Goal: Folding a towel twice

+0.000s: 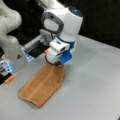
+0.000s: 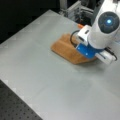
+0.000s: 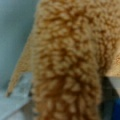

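Towel (table beneath) in gripper.

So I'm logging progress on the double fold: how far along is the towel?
The towel already looks folded once: in both front views it is a narrow doubled strip on the table. In hand: the gripper is lifting its far end, and terry pile fills the wrist view. The second fold isn't laid flat yet.

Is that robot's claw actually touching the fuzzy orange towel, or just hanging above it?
Touching. In a front view the towel rises off the table straight up into the gripper, one end lifted. The wrist view shows terry cloth pressed right against the camera.
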